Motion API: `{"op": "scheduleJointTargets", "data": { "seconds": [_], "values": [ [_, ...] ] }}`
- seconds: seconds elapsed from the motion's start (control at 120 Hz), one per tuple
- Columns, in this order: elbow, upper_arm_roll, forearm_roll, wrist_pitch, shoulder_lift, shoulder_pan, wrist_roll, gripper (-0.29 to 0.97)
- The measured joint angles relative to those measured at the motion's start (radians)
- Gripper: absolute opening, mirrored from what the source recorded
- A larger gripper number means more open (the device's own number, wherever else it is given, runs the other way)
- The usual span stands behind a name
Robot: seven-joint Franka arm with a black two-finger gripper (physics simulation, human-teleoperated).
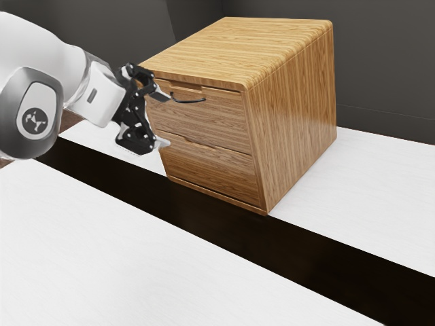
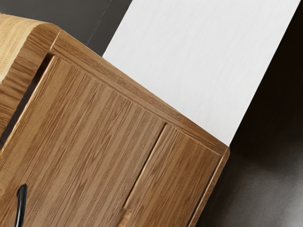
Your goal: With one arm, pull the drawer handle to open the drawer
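A wooden cabinet [image 1: 272, 95] with two drawers stands on the white table. The upper drawer [image 1: 204, 119] carries a thin black curved handle [image 1: 188, 99] near its top edge. My black gripper [image 1: 162, 120] is just off the exterior view's left of the drawer front, level with the upper drawer. It is open, one finger [image 1: 155, 92] up near the handle's end and the other down by the drawer's lower edge, with nothing between them. In the wrist view the upper drawer front [image 2: 85, 156] is close, with one end of the handle [image 2: 21, 205] showing at the bottom left, away from the lower drawer [image 2: 175, 179].
The white table [image 1: 102, 251] is crossed by a wide black strip [image 1: 272, 251] running in front of the cabinet. A dark wall stands behind. A thin dark gap [image 2: 28, 94] runs between the cabinet's top board and the upper drawer front.
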Motion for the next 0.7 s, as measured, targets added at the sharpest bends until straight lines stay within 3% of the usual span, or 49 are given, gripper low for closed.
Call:
{"op": "scheduleJointTargets", "data": {
  "seconds": [0.233, 0.45, 0.533, 0.617, 0.7],
  "values": [
    [0.083, 0.02, -0.028, 0.085, 0.091, -0.004, 0.269, 0.55],
    [0.146, 0.036, -0.028, 0.088, 0.169, 0.011, 0.502, 0.6],
    [0.202, 0.029, -0.038, 0.069, 0.224, 0.08, 0.571, 0.6],
    [0.214, -0.066, -0.048, 0.056, 0.236, 0.219, 0.632, 0.6],
    [0.217, -0.113, -0.054, 0.047, 0.244, 0.258, 0.685, 0.58]
  ]
}}
